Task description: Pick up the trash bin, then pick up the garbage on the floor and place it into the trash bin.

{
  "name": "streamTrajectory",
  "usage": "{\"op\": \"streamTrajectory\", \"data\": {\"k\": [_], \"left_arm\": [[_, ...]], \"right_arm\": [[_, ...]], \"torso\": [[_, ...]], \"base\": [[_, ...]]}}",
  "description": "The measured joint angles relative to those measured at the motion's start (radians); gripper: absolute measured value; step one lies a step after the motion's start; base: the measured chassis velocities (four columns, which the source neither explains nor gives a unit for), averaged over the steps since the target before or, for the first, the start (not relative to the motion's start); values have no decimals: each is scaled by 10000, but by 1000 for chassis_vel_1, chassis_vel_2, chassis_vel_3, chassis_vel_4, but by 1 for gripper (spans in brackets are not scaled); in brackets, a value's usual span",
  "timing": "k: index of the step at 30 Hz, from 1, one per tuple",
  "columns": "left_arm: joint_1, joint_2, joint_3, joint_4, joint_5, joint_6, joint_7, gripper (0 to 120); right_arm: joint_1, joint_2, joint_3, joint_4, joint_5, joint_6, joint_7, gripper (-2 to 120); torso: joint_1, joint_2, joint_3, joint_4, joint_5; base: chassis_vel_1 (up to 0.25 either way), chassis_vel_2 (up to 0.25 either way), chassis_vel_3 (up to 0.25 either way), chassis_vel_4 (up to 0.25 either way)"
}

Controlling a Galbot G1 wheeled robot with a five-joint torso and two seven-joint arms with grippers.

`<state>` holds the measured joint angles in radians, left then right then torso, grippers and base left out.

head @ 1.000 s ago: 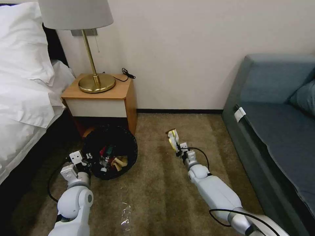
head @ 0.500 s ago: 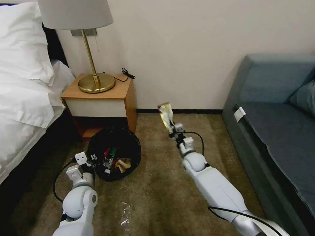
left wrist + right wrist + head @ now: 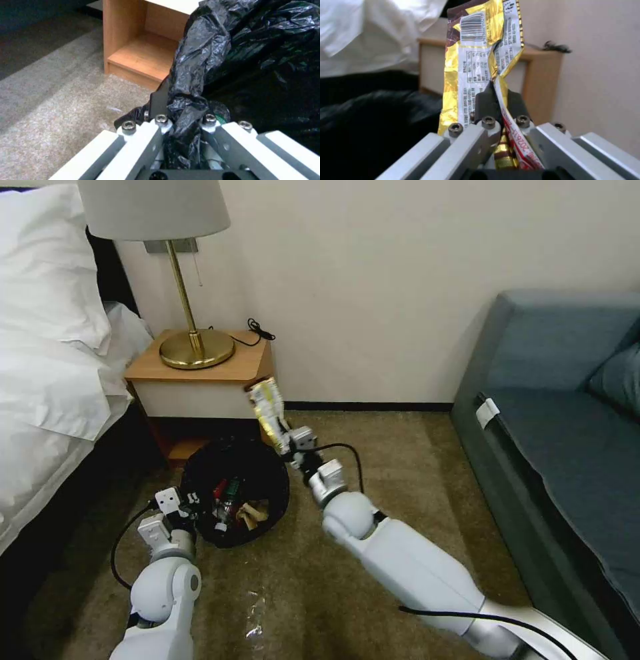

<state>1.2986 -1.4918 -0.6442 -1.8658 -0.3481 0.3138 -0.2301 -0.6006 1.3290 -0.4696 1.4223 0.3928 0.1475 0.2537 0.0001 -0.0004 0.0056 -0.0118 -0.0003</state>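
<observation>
Right hand (image 3: 285, 441) pinches the gold wrapper (image 3: 266, 408) over the trash bin (image 3: 235, 490), centre-left, for dropping; left hand (image 3: 189, 502) clamps its bag-lined rim, steadying.

The wrapper (image 3: 476, 57) is gold and white with a dark brown corner, barcode and red strip; the bin's bag (image 3: 267, 473) is glossy black; the carpet (image 3: 373, 467) olive-brown.

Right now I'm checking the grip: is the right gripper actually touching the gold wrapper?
Touching. The right wrist view shows the right gripper with its dark fingers pinched shut on the gold wrapper, no gap between them.
</observation>
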Motion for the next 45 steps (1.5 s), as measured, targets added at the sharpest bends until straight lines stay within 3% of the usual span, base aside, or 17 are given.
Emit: {"op": "streamTrajectory", "data": {"k": [26,28,31,32,34,36,40,42,43,45], "left_arm": [[-117,-121,179,12,132,-11,-21,3],[-114,-121,183,-2,129,-10,-27,3],[-113,-122,188,-5,129,-11,-30,3],[-118,-128,200,-13,128,-4,-31,3],[-126,-128,204,-17,129,0,-33,3],[-146,-120,204,-20,129,6,-42,3],[-147,-116,199,-20,126,10,-44,3],[-146,-99,158,7,116,10,-44,3],[-146,-99,158,7,116,10,-44,3],[-157,-74,135,70,87,14,-45,3]], "right_arm": [[-678,105,-883,-484,-777,3,107,1],[-679,78,-852,-507,-885,-22,108,13],[-678,73,-837,-509,-894,-33,108,17],[-674,73,-809,-508,-905,-43,108,27],[-672,76,-801,-508,-905,-47,108,30],[-659,97,-788,-492,-905,-50,108,42],[-645,104,-778,-467,-905,-51,108,48],[-567,83,-627,-271,-890,-76,108,67],[-567,83,-627,-271,-890,-76,108,67],[-455,-14,-147,-16,-877,-159,156,82]], "torso": [[0,0,0,-2,3],[0,0,0,-2,2],[0,0,0,-2,2],[0,0,0,-2,2],[0,0,0,-2,2],[0,0,0,-3,2],[0,0,0,-2,2],[0,0,0,-2,2],[0,0,0,-2,2],[0,0,0,-1,1]], "base": [[0,0,0,0],[0,0,0,0],[0,0,0,0],[0,0,0,0],[0,0,0,0],[0,0,0,0],[0,0,0,0],[0,0,0,0],[0,0,0,0],[0,0,0,0]]}}
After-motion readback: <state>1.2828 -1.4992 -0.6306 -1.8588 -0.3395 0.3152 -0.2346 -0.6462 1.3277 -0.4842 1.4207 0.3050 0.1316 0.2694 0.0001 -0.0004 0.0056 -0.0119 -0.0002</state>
